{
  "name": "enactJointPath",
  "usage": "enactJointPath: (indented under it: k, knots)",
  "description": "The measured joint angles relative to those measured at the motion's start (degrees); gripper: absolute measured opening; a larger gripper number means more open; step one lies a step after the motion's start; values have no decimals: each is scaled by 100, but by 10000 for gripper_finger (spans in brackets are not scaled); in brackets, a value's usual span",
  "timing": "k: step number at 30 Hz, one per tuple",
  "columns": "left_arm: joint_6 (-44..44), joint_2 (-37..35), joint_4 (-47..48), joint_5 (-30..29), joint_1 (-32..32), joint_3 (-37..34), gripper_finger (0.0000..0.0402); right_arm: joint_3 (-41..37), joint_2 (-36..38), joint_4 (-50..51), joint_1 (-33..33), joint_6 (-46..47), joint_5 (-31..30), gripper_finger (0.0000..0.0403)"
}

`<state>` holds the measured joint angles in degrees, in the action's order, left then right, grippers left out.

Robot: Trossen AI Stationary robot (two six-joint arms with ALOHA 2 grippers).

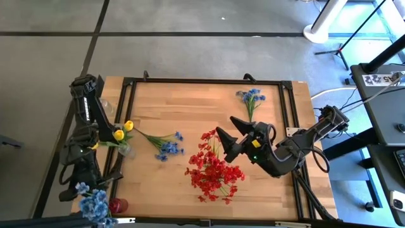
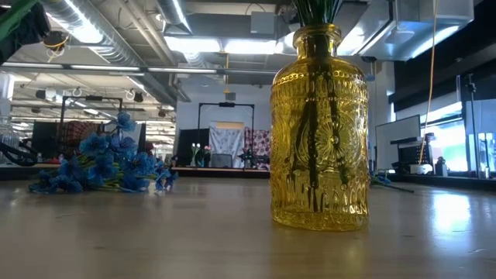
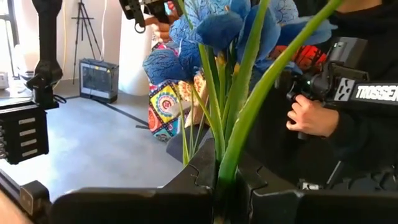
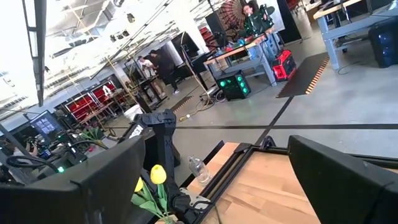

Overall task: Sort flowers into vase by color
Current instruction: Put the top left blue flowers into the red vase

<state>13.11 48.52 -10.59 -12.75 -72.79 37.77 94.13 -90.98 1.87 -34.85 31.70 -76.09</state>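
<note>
My left gripper (image 1: 84,190) is at the table's near left corner, shut on a blue flower sprig (image 1: 93,204) whose blooms (image 3: 214,28) rise in front of its camera. A small red vase (image 1: 118,205) stands beside it. Yellow flowers (image 1: 122,132) stand with their stems in a yellow glass vase (image 2: 318,128). Two more blue sprigs (image 1: 168,147) (image 1: 251,97) and a heap of red flowers (image 1: 214,171) lie on the table. My right gripper (image 1: 229,135) hovers open over the red heap's far edge, touching nothing. My left gripper (image 3: 217,190) pinches the blue sprig's green stems (image 3: 229,163) between its two fingers, low on the stems. Stems and leaves rise out of the fingers with the blue blooms at their far end. The sprig is lifted clear of the table.
A clear glass vase (image 1: 105,104) stands at the table's far left, also in the right wrist view (image 4: 196,168). A black frame (image 1: 202,82) runs round the table top. Bare wood (image 1: 190,107) lies in the far middle. A person's hand (image 3: 306,117) shows beyond the table.
</note>
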Motion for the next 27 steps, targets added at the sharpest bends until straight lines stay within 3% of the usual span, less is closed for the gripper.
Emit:
enactJointPath:
  k: [10,21,27]
  knots:
    - [-351,-145,-333,22,-193,-379,9,-2,2,127,200,-53,-262,392]
    - [-487,-143,-275,22,-267,-388,11,-4,6,129,651,125,666,392]
    - [-315,-143,-291,-38,-267,-388,25,-4,5,271,651,125,769,392]
